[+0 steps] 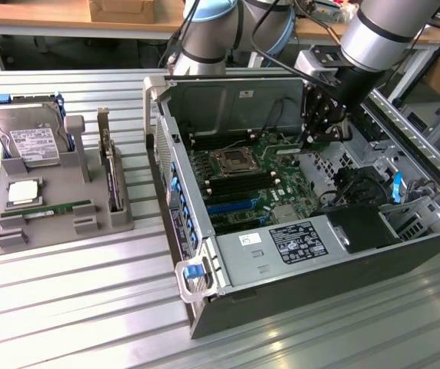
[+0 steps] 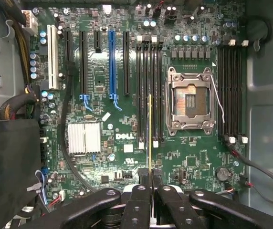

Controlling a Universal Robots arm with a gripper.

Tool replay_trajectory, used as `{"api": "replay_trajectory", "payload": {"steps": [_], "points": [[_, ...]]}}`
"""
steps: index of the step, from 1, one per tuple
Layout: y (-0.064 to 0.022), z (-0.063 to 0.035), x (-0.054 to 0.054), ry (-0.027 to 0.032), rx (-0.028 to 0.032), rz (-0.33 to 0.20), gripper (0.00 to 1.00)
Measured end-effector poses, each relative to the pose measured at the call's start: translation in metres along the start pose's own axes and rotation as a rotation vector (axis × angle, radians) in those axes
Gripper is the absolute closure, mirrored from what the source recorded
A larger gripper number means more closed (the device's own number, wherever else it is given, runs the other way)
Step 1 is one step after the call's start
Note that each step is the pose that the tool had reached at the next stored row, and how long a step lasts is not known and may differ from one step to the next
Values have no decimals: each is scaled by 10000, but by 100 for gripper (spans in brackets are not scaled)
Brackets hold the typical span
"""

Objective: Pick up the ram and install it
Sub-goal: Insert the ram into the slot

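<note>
One computer case (image 1: 297, 304) lies open on the slatted metal tabletop (image 1: 81, 307), and one robot arm (image 1: 381, 31) reaches into it from the case's 1 o'clock corner in the exterior view. The jaws are clamped on the ram (image 2: 149, 133), a single stick seen edge-on in the wrist view as a thin line. It hangs inside the case over the motherboard (image 2: 103, 157), running parallel to the memory slots. It lies within the bank of four black slots (image 2: 151, 86) just beside the one processor socket (image 2: 190, 104). Whether it touches a slot I cannot tell. A second bank of four slots (image 2: 232, 90) lies on the socket's far side. The board also carries one blue expansion slot (image 2: 111, 62), one white slot (image 2: 53, 57) and one ribbed silver heatsink (image 2: 84, 137).

At 9 o'clock from the case in the exterior view sits one grey tray (image 1: 8, 242). It holds four things:
- one hard drive (image 1: 31, 138) at its 11 o'clock end
- one processor chip (image 1: 24, 192) near the middle
- one second green stick (image 1: 51, 209) lying flat toward 6 o'clock
- one upright card (image 1: 111, 173) at 3 o'clock
</note>
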State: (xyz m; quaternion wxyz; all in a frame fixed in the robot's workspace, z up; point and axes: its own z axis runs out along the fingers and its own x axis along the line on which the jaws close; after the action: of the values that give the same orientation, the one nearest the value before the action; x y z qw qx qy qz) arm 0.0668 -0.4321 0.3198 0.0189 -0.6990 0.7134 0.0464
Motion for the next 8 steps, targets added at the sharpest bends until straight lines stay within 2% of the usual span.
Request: {"api": "replay_trajectory", "payload": {"steps": [8], "points": [[-3, 68, 6, 0, 0, 0, 88]]}}
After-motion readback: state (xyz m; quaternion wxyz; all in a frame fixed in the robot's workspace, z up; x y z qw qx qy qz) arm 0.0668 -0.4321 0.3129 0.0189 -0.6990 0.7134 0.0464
